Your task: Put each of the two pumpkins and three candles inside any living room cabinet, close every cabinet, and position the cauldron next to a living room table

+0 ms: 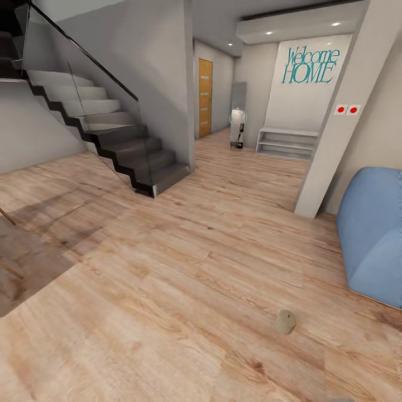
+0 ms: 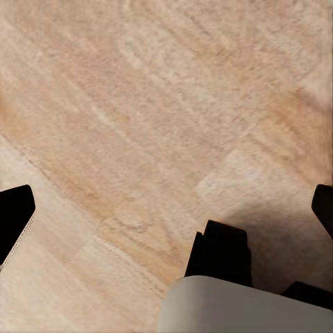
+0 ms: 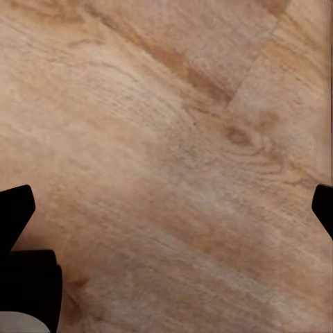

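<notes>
One candle [image 1: 285,321] lying on the wooden floor [image 1: 184,290] near right, blue sofa [image 1: 373,234] just beyond it at right, staircase [image 1: 111,139] far left, left gripper [image 2: 170,211] and right gripper [image 3: 166,208] spread wide, empty, over bare floorboards

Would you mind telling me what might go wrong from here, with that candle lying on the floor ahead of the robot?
1. The candle lies low on the wooden floor, apart from everything; the base could roll over or nudge it while approaching.
2. The blue sofa stands close to the candle's right, so a wide turn may clip it.
3. Both grippers look open over bare floor, neither near the candle, so reaching down that far may be awkward.
</notes>
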`<state>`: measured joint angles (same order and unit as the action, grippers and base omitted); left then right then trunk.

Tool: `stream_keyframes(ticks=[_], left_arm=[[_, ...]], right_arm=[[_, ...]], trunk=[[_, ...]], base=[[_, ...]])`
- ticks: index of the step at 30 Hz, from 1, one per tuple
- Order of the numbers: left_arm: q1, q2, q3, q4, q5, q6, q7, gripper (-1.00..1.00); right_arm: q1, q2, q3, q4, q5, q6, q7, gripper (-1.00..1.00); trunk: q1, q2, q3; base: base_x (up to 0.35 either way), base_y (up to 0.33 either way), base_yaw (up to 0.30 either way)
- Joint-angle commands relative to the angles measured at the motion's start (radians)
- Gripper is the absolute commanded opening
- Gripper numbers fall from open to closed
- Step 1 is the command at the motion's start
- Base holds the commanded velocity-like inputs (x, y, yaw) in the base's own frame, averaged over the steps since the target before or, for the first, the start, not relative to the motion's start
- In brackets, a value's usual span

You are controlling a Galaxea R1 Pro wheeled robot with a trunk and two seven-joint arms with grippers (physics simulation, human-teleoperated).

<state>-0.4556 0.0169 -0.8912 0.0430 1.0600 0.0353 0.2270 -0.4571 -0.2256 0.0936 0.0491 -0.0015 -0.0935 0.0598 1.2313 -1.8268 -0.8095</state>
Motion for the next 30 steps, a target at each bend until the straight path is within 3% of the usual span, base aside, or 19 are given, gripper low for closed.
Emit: stream_keyframes(ticks=[1, 14, 30], left_arm=[[0.000, 0.000, 0.000, 0.000, 0.000, 0.000, 0.000, 1.00], [0.000, 0.000, 0.000, 0.000, 0.000, 0.000, 0.000, 1.00], [0.000, 0.000, 0.000, 0.000, 0.000, 0.000, 0.000, 1.00]], right_arm=[[0.000, 0.000, 0.000, 0.000, 0.000, 0.000, 0.000, 1.00], [0.000, 0.000, 0.000, 0.000, 0.001, 0.000, 0.000, 1.00], [0.000, -0.001, 0.001, 0.003, 0.002, 0.000, -0.002, 1.00]], trunk=[[0.000, 0.000, -0.001], [0.000, 0.000, -0.012], [0.000, 0.000, -0.013]], base=[[0.330, 0.000, -0.239], [0.330, 0.000, -0.235], [0.330, 0.000, -0.012]])
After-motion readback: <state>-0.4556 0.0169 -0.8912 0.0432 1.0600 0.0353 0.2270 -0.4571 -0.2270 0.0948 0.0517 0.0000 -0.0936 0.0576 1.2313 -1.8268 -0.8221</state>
